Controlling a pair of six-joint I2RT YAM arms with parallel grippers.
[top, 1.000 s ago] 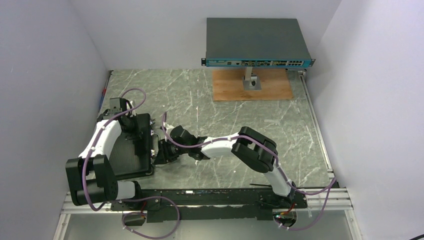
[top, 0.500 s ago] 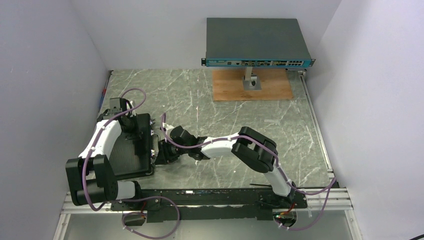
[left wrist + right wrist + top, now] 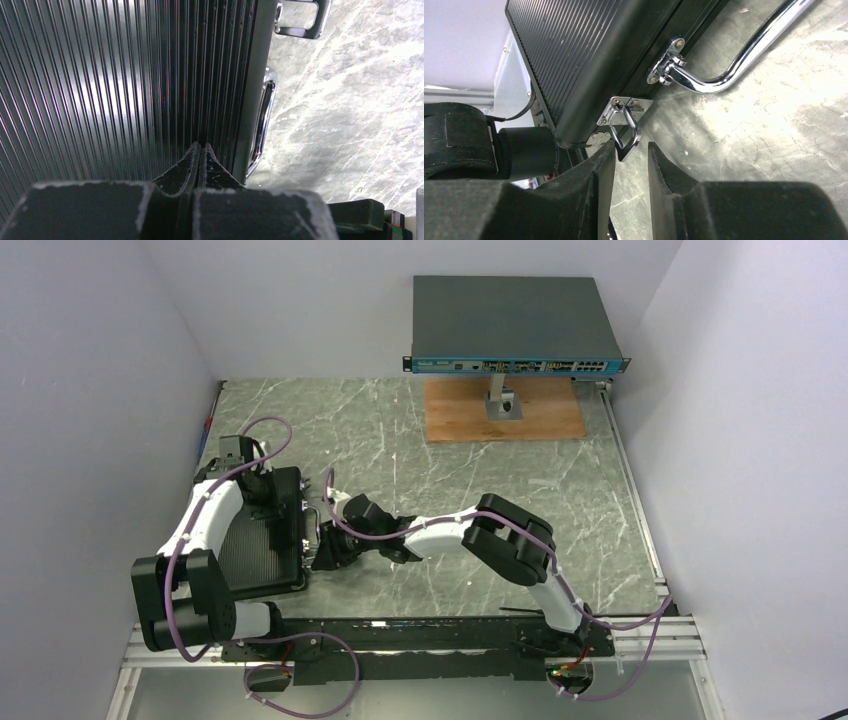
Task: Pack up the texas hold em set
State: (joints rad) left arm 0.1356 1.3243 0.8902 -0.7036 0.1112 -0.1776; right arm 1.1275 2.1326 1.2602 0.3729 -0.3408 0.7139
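Right wrist alone shows latch (image 3: 626, 127) at right end effector (image 3: 631, 150).

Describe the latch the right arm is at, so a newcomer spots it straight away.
Find the black ribbed case at the table's near left. A long chrome handle runs along its right side, and the latch sits just past the handle's mount. Unlike the handle, it is a small silver plate with a hanging wire loop, between the right fingers.

Left end effector (image 3: 200, 146) pinched closed, right end effector (image 3: 630, 148) nearly closed.
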